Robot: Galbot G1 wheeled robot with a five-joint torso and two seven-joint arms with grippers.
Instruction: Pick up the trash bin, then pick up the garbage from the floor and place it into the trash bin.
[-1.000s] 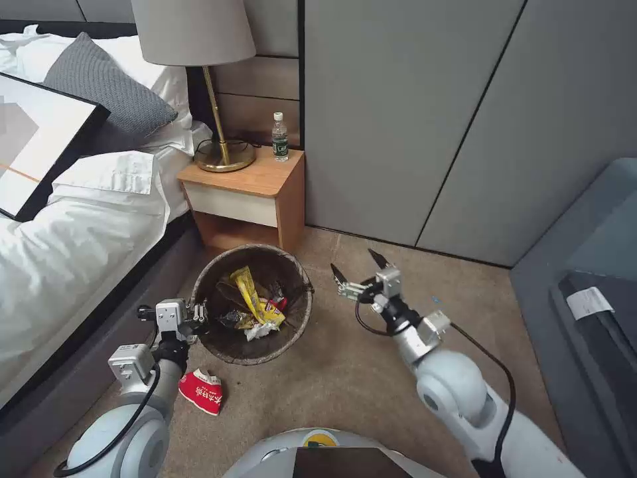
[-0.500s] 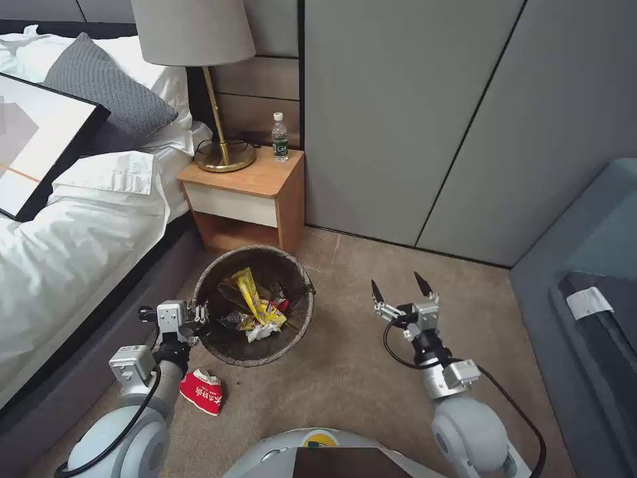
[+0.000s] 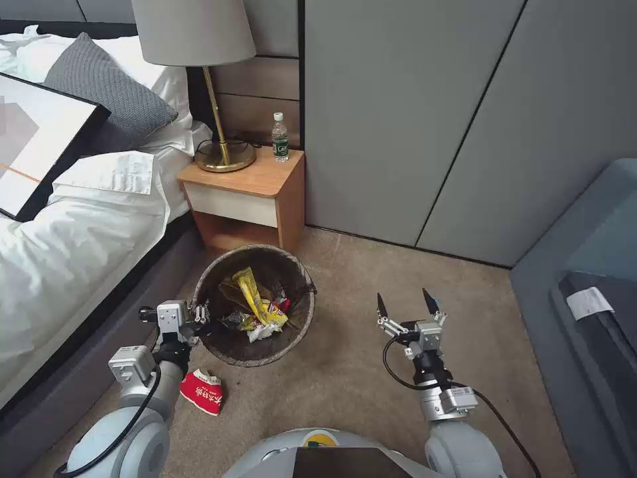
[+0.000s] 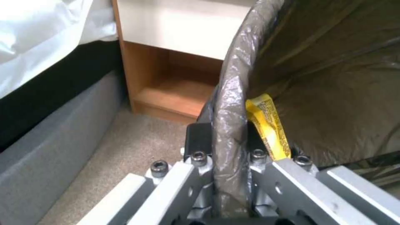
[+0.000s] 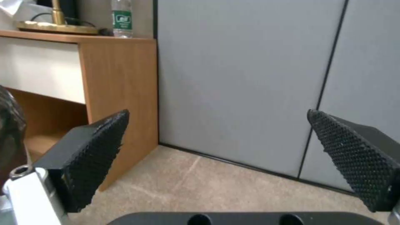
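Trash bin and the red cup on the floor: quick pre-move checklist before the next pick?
1. Left tool clamped on the trash bin rim: ok, the left wrist view shows the bagged rim between its fingers.
2. Right tool open and empty: ok.
3. Garbage left on the carpet: not ok, a crushed red cup lies beside the left arm.
4. Bin mouth free to take more: ok, wrappers sit low inside.
5. Bin lifted clear of the floor: cannot tell.

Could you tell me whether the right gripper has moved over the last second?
Yes. The right gripper, open and empty, has drawn back from the trash bin toward the robot's right and nearer its base.
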